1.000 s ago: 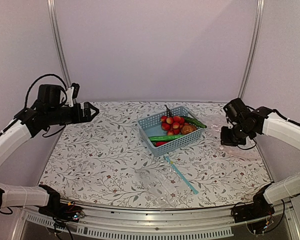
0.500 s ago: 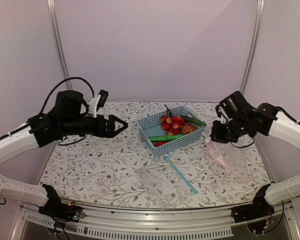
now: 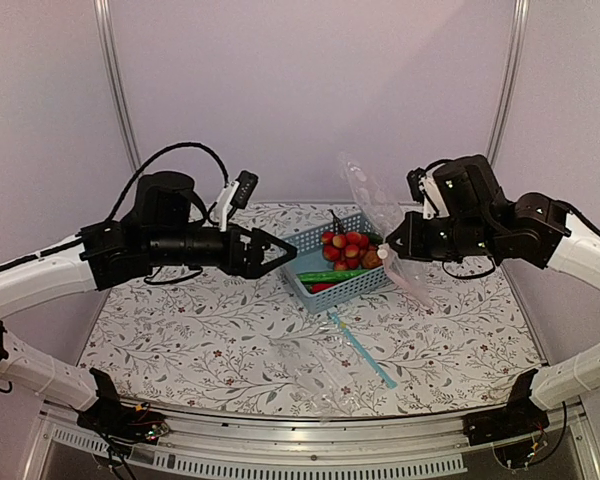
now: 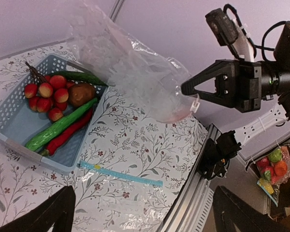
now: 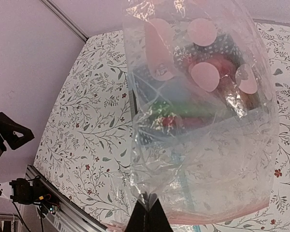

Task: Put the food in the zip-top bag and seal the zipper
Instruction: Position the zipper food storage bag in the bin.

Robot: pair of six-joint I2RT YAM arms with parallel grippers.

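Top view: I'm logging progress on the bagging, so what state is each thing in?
zip-top bag: empty, held in the air by the right hand.
right hand: shut on the bag's pink edge.
left hand: open, empty, above the table.
food: all in the basket.
basket: upright on the table.
teal-strip bag: lying flat on the table, empty.

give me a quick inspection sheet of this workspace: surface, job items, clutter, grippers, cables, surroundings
surface: flower-print table, no spills seen
job's things: fruits, two green vegetables, chili and potato all in the blue basket; pink-strip bag held up in the air near it, zipper at the gripped edge
clutter: second clear bag, teal strip, flat near the front edge
grippers: left gripper open, empty, beside the basket; right gripper shut on the pink-strip bag
cables: black cable loops above the left arm, off the table
surroundings: pale walls; bagged fruit beyond the table's edge
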